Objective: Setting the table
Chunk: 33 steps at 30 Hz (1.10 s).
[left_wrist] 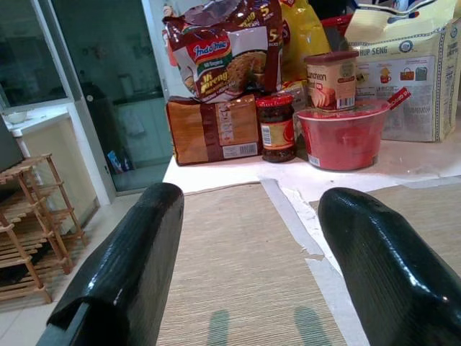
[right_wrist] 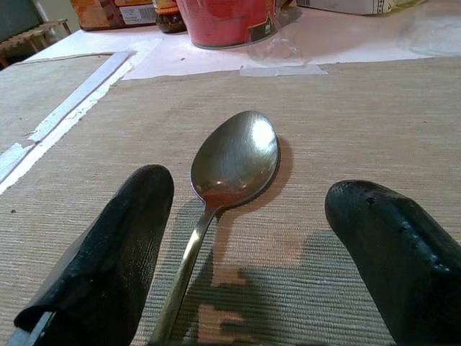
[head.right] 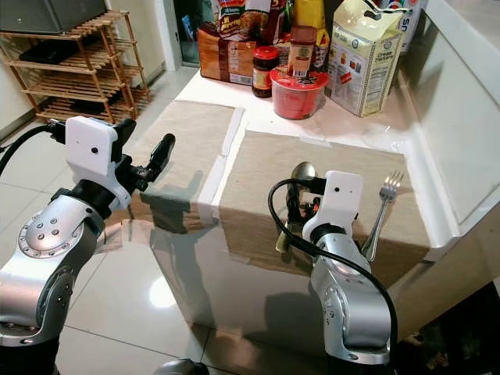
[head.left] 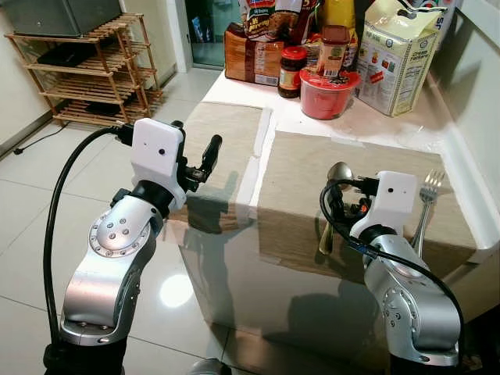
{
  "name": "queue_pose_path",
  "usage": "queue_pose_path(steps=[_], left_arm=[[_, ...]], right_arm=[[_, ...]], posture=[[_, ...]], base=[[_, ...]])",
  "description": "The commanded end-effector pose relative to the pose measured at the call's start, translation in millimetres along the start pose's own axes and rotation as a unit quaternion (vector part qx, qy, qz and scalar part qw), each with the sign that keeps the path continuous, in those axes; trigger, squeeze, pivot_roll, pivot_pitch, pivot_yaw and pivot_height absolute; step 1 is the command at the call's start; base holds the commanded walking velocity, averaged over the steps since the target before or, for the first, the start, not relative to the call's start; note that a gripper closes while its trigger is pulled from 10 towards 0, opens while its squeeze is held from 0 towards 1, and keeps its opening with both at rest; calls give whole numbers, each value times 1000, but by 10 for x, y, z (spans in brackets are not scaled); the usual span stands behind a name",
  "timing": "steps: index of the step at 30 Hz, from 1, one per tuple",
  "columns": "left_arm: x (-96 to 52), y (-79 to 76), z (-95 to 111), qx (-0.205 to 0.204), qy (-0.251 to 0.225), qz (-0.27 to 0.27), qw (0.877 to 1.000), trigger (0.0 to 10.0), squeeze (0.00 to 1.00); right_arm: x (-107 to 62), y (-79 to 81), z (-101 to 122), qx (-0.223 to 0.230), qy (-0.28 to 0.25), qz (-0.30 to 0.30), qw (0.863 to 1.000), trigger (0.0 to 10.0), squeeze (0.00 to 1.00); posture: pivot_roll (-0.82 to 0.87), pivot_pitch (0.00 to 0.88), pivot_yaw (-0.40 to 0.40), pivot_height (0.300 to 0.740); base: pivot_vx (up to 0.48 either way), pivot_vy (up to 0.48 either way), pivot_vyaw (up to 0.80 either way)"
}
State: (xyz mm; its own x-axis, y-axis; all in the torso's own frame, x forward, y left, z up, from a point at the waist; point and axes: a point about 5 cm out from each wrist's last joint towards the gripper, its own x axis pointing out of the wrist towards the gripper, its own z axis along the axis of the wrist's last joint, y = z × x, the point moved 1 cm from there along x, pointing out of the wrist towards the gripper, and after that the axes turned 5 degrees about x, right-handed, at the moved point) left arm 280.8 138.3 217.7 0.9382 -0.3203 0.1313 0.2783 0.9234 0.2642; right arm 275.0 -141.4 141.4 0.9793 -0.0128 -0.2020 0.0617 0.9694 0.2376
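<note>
Lying on the right mat (head.left: 367, 195), the spoon (right_wrist: 230, 173) rests bowl-up with its handle running toward the table's near edge. The right gripper (right_wrist: 252, 245) sits low over that handle, its two black fingers (right_wrist: 108, 245) spread wide, one on each side of the spoon and not touching it. From the head camera the right arm's black gripper and cable cover the middle of the handle, so only the spoon's bowl and a stretch of handle show beside it.

The fork (head.left: 426, 203) lies on the same mat, near its right edge, tines pointing away from the robot, well apart from the spoon.

The left gripper (head.left: 205, 160) hovers above the left mat (head.left: 223, 148), close to the table's near left corner. Its fingers (left_wrist: 122, 274) are wide apart and hold nothing.

At the far end of the table (head.left: 406, 125) stand a red bowl (head.left: 328, 94), a dark jar (head.left: 292, 72), a noodle packet (left_wrist: 223, 50) and a cream carton (head.left: 394, 55), grouped closely together. A wooden rack (head.left: 101, 70) stands on the tiled floor (head.left: 31, 211) to the left.
</note>
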Motion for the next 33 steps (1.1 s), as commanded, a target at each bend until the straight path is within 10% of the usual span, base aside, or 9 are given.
queue_pose_path(steps=[1,2,3,4,33], left_arm=[[-3,2,33,-4,-5,2,1000,10000,0],[0,-7,32,-5,-5,0,1000,10000,0],[0,-7,32,-5,-5,0,1000,10000,0],[4,-21,32,-7,-5,-2,1000,10000,0],[129,-60,22,-30,4,-7,1000,10000,0]], right_arm=[[17,6,-34,13,14,-2,1000,10000,0],[21,8,-43,15,17,-3,1000,5137,0],[21,8,-43,15,17,-3,1000,5137,0],[26,3,-52,16,21,-5,1000,0,0],[13,-44,-83,30,34,-6,999,0,0]], posture=[[154,0,7,740],[152,0,8,740],[152,0,8,740],[152,0,6,740],[117,0,32,740]], base=[[0,0,0],[0,0,0],[0,0,0],[0,0,0],[0,0,0]])
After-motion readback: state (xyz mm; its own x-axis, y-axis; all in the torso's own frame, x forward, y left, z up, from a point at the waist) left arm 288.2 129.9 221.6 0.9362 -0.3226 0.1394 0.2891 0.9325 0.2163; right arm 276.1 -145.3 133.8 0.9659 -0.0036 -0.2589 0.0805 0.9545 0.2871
